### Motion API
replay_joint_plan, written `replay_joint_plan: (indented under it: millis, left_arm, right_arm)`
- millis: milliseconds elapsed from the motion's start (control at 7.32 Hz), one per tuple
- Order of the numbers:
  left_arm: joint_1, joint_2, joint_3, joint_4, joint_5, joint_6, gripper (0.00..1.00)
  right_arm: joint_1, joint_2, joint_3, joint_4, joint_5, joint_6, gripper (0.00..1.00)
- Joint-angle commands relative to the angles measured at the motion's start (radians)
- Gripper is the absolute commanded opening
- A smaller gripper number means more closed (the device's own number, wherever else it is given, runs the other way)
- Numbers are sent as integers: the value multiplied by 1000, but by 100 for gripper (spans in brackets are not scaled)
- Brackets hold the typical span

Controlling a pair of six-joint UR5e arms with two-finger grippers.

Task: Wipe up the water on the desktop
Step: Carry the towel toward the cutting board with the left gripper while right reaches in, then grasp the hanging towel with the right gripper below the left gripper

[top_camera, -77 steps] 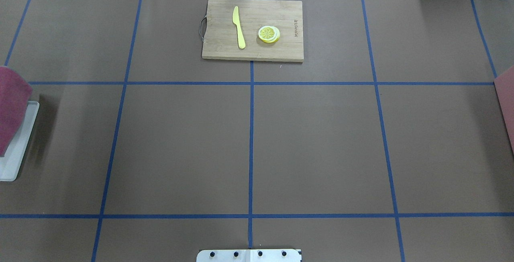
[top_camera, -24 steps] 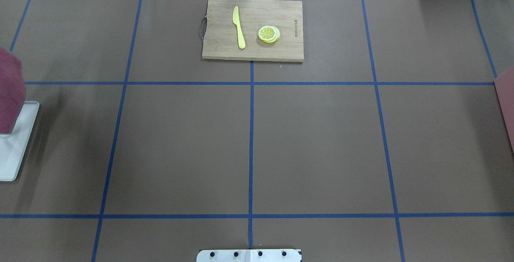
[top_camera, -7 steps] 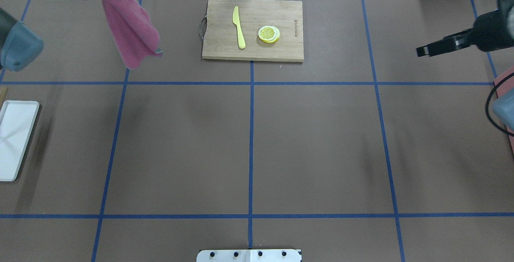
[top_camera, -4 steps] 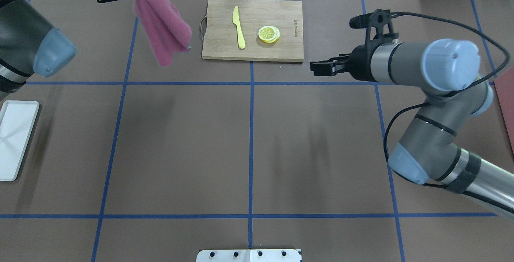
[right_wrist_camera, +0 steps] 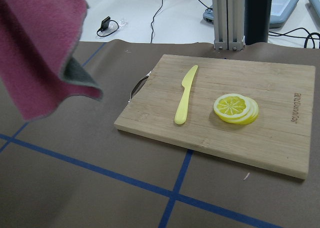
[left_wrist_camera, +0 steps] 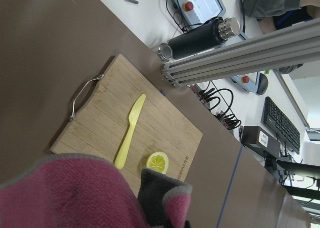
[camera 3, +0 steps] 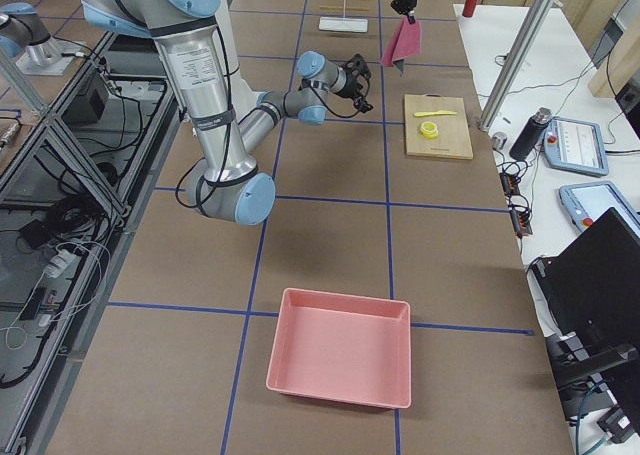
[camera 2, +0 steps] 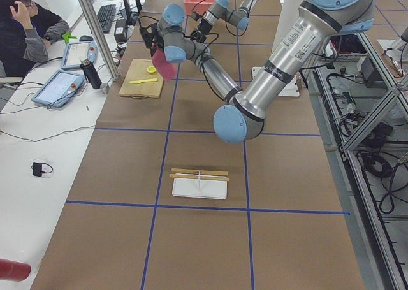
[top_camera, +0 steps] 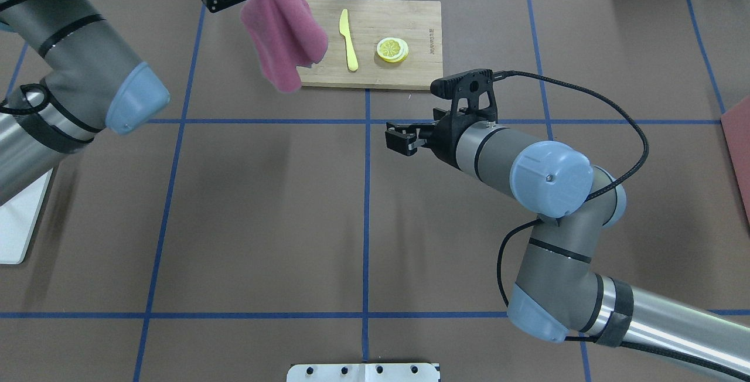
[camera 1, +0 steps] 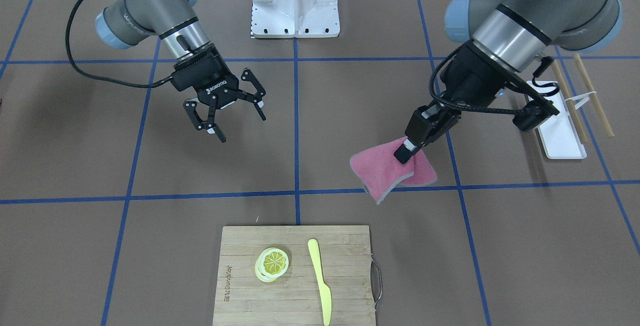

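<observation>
Brown desktop surface (camera 1: pixel 200 176) with blue tape grid spans the whole scene under both arms. Left gripper (camera 1: pixel 403 156): jaws clenched on a pink cloth (camera 1: pixel 387 173) that hangs above the surface near the handle end of the bamboo cutting board (camera 1: pixel 295 291). Right gripper (camera 1: pixel 232 123), marked "ROBOTIQ": jaws spread, nothing in them, over mid-surface. The board sits far centre with a yellow knife (camera 1: pixel 320 281) and lemon slices (camera 1: pixel 271 263); its burned-in brand mark is unreadable.
</observation>
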Motion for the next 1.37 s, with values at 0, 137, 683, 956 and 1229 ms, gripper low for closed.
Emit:
replay_joint_plan:
  millis: [0, 137, 683, 956, 1229]
  left_arm:
    - [57, -30, -6, 0, 37, -67, 0]
    - [78, -32, -34, -1, 35, -102, 0]
    - [155, -36, -66, -1, 37, -131, 0]
    - [183, -36, -95, -1, 37, -133, 0]
    - [187, -36, -97, -1, 24, -133, 0]
  right_arm:
    - [-41, 32, -1, -17, -58, 1, 99]
    - [-44, 36, -1, -20, -67, 1, 99]
    - [-46, 36, 4, -15, -69, 1, 83]
    - [-46, 36, 4, -13, -69, 1, 79]
    - [-44, 36, 4, -10, -69, 1, 80]
